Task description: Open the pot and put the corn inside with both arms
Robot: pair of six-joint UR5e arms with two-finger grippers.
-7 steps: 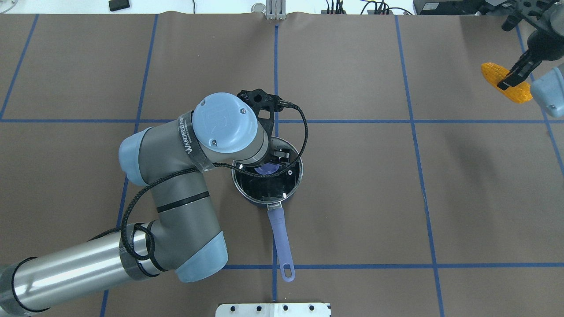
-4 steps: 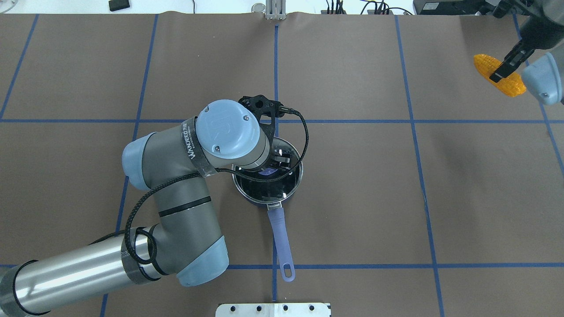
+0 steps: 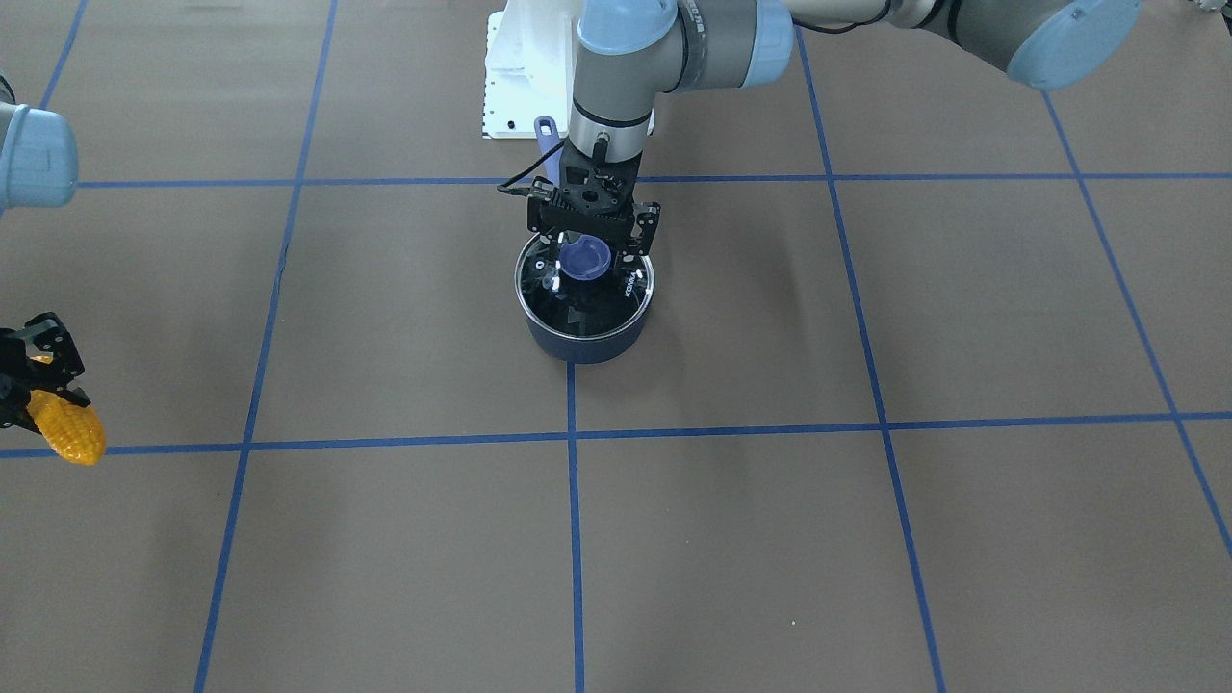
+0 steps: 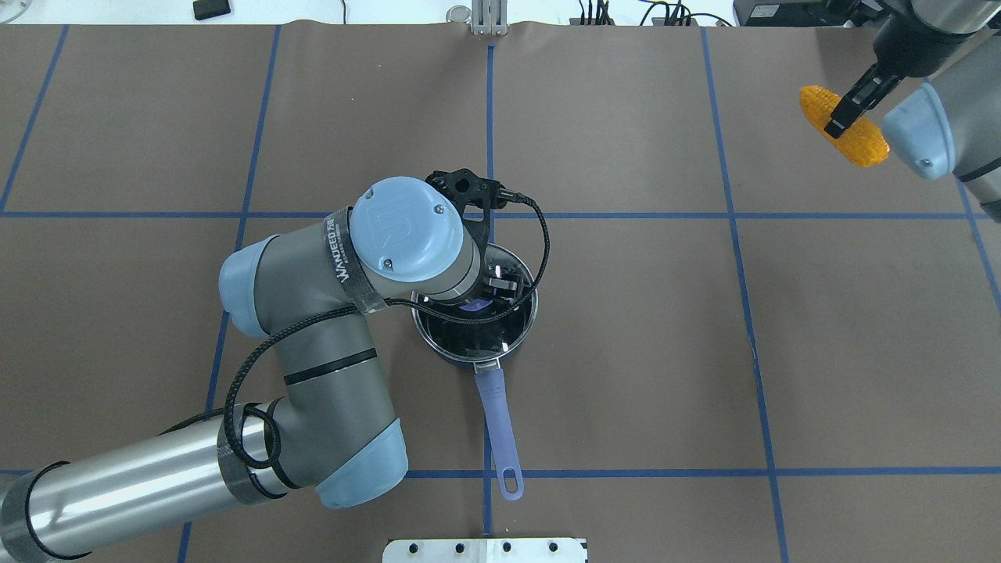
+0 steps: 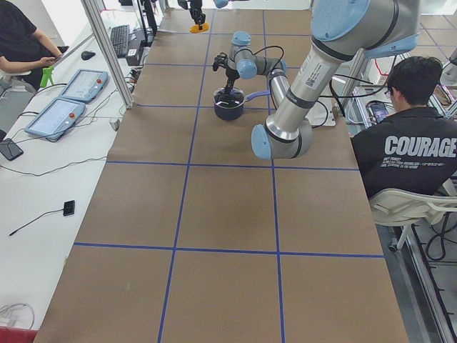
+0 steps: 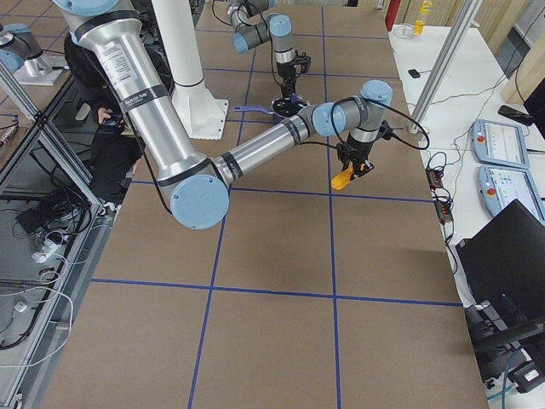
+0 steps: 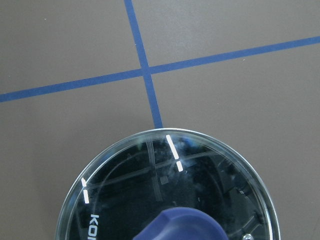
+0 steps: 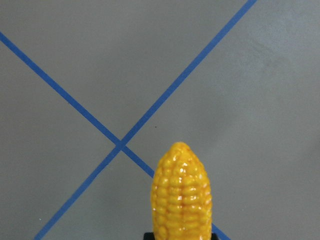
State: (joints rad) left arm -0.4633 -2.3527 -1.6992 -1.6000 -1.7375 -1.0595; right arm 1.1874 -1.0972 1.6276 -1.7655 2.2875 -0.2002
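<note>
Centring left gripper [image 3: 589, 243], jaws wide astride lid knob [image 3: 584, 260], before closing should give a straight lift off pot [image 3: 587, 344]. Right gripper [image 4: 848, 116] clamps corn [image 4: 866, 147] aloft, well apart from pot; bring over only once lid clears.

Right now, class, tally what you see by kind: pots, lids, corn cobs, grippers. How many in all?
Pots: 1, the pot
Lids: 1, the lid
Corn cobs: 1, the corn
Grippers: 2, the left gripper and the right gripper
Total: 5
</note>
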